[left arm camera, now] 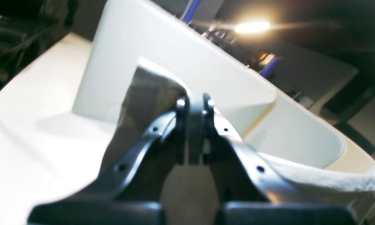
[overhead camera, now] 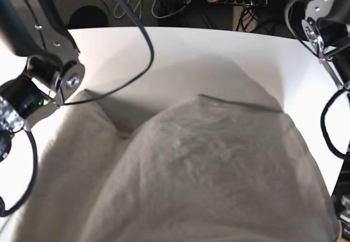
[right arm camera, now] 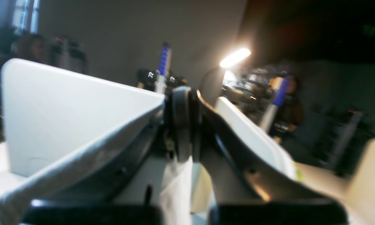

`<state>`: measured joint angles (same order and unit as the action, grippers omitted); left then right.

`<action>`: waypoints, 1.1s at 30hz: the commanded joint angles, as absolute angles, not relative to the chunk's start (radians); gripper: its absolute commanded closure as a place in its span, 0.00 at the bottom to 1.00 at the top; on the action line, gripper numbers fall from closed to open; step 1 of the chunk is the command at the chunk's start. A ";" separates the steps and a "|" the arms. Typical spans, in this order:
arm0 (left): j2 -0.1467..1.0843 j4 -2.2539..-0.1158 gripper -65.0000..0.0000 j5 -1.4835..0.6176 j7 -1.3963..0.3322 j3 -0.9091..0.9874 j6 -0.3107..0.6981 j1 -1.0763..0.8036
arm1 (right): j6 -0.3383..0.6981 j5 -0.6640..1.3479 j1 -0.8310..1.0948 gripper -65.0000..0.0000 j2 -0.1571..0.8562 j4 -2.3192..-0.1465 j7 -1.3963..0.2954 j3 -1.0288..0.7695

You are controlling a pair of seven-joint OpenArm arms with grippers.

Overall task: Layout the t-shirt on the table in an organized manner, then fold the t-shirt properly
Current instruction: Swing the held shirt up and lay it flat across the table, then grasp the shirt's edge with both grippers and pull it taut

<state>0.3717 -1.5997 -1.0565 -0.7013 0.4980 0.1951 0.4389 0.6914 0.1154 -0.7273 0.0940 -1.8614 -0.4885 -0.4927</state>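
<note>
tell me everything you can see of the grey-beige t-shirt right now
The light grey-beige soft cotton t-shirt is lifted and billowing over the large white tabletop, filling the lower base view, wrinkled, its far edge stretched fairly straight. The left gripper and right gripper each pinch a fold of it, jaws closed. No collar or label shows.
</note>
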 commanded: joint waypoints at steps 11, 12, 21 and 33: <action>0.383 -1.280 1.00 -1.049 -0.671 0.504 0.202 0.608 | 0.698 0.122 -0.929 1.00 0.188 -1.320 -0.394 -0.361; 0.383 -1.245 1.00 -1.049 -0.671 0.504 0.202 0.625 | 0.698 0.122 -0.940 1.00 0.199 -1.279 -0.377 -0.348; 0.364 -0.823 0.81 -1.049 -0.564 0.493 0.200 0.771 | 0.633 0.120 -1.049 0.82 0.234 -0.854 -0.280 -0.182; 0.358 -0.687 0.32 -1.056 -0.559 0.503 0.211 0.702 | 0.625 0.122 -0.992 0.26 0.260 -0.740 -0.242 -0.142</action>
